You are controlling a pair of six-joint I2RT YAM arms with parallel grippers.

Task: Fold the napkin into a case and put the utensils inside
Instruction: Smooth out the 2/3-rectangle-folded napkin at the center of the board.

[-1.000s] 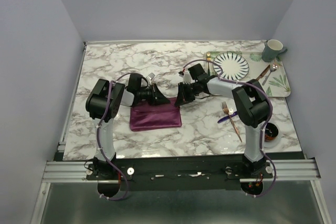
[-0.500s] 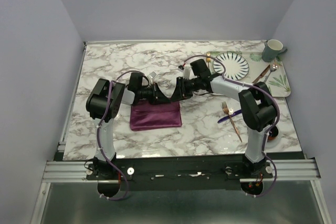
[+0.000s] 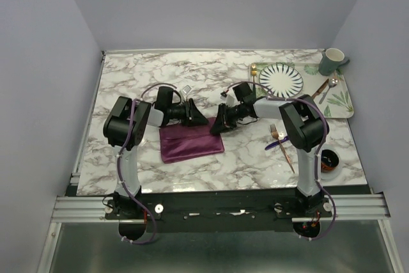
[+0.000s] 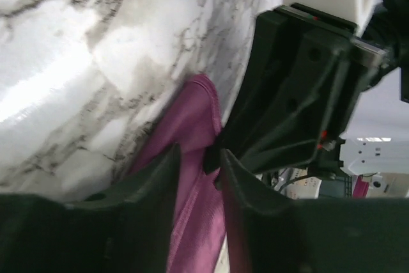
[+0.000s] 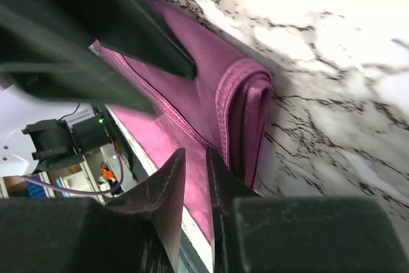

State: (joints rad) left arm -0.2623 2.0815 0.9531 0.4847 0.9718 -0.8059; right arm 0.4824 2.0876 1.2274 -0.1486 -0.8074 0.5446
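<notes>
The plum-purple napkin lies folded into a flat, layered rectangle between the arms. My left gripper is at its far edge, jaws apart, and the left wrist view shows cloth running between the fingers. My right gripper is at the far right corner. Its jaws stand a narrow slit apart, one finger on the flat layer and the other against the folded stack. The copper fork and blue knife lie crossed to the right, untouched.
A patterned tray at the back right carries a striped plate, a grey-green mug and other cutlery. A small dark bowl sits by the right arm's base. Both wrists nearly touch over the napkin.
The right gripper has turned a little at the napkin's corner. The napkin's right end has shifted and turned slightly. The left jaws have widened.
</notes>
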